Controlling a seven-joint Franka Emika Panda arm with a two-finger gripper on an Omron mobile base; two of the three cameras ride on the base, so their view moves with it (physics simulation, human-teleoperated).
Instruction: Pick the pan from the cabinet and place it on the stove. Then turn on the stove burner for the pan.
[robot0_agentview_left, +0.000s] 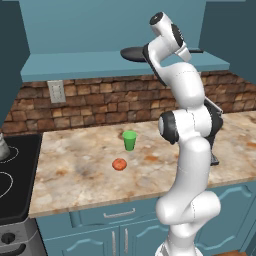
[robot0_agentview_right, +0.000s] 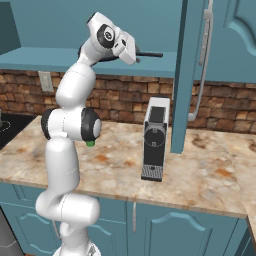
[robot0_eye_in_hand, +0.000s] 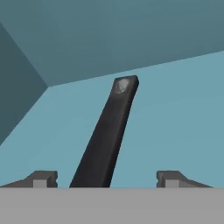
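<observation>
Reaching high into the cabinet (robot0_agentview_left: 115, 65), claw (robot0_eye_in_hand: 106, 179) spread astride the pan (robot0_agentview_left: 134, 54) handle.

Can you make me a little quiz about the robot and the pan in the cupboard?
1. True or false: the pan already sits on the stove.
2. What stands on the counter nearest the orange ball? A) green cup B) kettle C) plate
3. Fill in: the end effector is open, its fingers either side of the pan's long black ____.

Key: 1 false, it is on the cabinet shelf. 2 A. 3 handle.
</observation>
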